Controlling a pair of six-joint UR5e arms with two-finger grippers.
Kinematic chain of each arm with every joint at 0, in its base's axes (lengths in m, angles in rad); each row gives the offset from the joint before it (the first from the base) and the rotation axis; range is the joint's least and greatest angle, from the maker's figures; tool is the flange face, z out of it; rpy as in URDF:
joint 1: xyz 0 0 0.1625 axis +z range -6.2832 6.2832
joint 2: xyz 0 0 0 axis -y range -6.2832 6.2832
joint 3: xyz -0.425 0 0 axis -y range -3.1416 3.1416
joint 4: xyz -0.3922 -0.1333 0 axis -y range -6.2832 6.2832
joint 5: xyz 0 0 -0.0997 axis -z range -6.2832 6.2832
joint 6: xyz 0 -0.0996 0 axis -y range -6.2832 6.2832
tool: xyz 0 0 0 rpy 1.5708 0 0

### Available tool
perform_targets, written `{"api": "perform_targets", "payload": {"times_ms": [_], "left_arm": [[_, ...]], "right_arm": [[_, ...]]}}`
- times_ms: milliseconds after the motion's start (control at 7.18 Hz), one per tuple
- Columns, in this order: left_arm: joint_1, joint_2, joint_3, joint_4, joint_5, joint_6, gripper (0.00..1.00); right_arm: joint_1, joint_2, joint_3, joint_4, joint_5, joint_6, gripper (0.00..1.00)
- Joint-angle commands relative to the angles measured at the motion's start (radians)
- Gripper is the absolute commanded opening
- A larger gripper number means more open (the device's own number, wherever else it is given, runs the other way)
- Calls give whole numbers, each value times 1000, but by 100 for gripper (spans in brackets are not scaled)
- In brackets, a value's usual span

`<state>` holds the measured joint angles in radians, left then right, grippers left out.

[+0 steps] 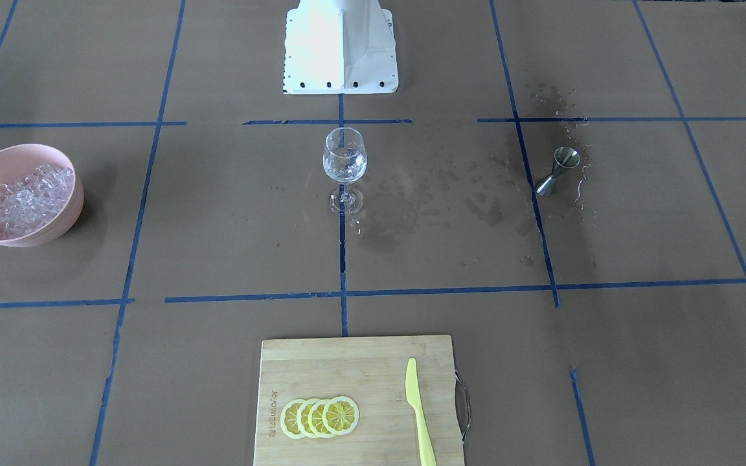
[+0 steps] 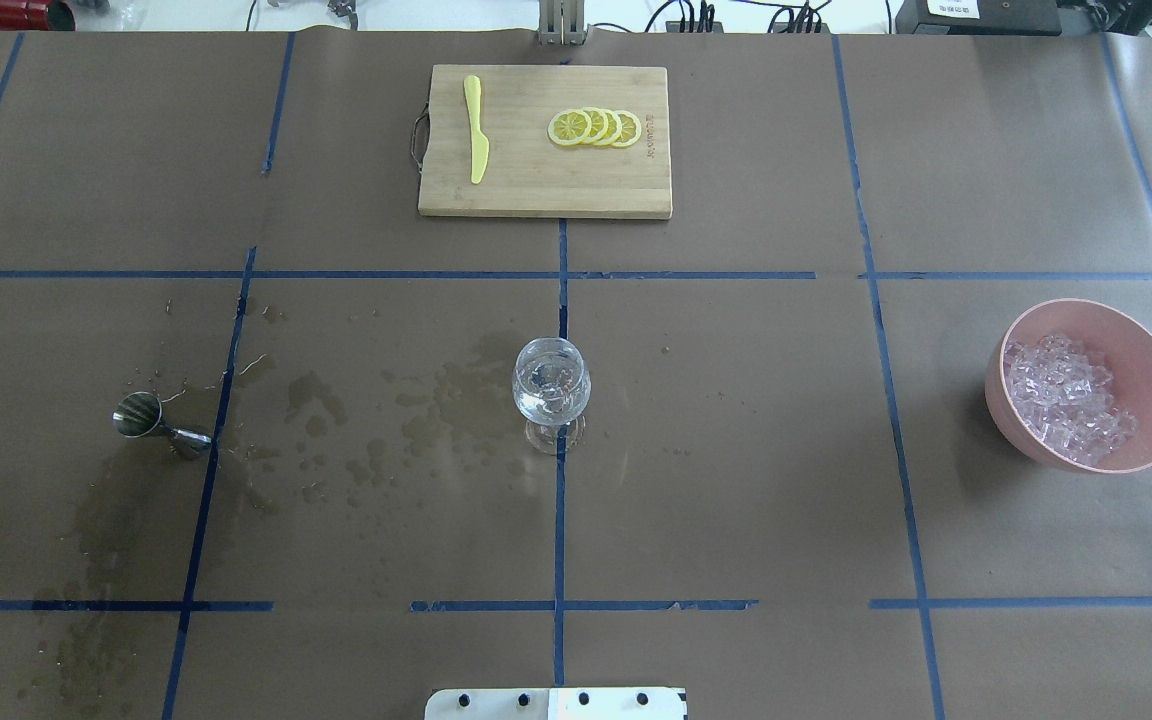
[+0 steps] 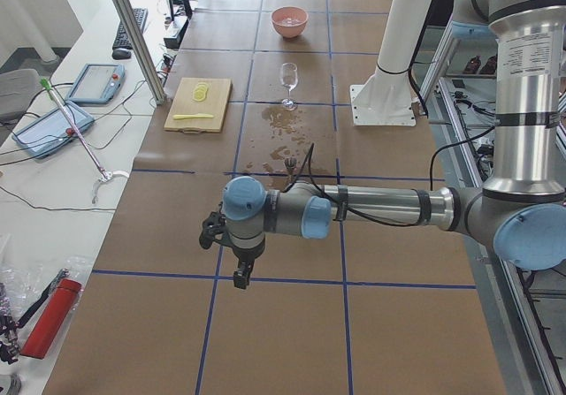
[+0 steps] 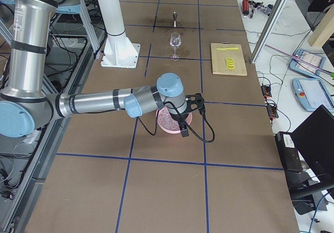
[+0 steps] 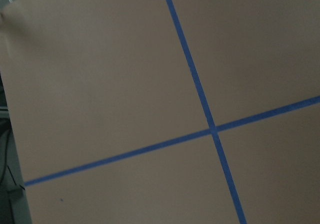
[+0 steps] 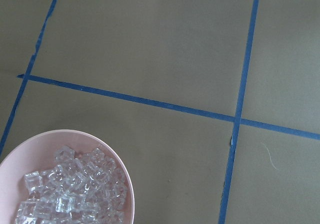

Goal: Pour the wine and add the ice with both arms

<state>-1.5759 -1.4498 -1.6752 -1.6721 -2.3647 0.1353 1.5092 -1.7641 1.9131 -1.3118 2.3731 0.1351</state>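
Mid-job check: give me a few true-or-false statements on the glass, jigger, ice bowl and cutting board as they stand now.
1. The wine glass stands upright. True.
2. The jigger lies on its side. False: it stands upright.
3. The pink bowl is empty. False: it holds a heap of ice.
4. Wet patches mark the paper between jigger and glass. True.
5. The knife rests across the lemon slices. False: they lie apart on the cutting board.
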Motion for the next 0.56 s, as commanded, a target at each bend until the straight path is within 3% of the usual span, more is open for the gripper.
{"api": "perform_targets", "payload": {"times_ms": [0, 278, 418], "left_arm": [[-21, 26, -11, -58, -30, 1, 100], [-21, 25, -15, -61, -24, 0, 100], [-21, 32, -17, -61, -18, 0, 100]], "right_arm": [[-1, 8, 4, 0, 3, 27, 100], [-80, 11, 75, -3, -8, 192, 99], [-178, 12, 116, -3, -67, 316, 99]]}}
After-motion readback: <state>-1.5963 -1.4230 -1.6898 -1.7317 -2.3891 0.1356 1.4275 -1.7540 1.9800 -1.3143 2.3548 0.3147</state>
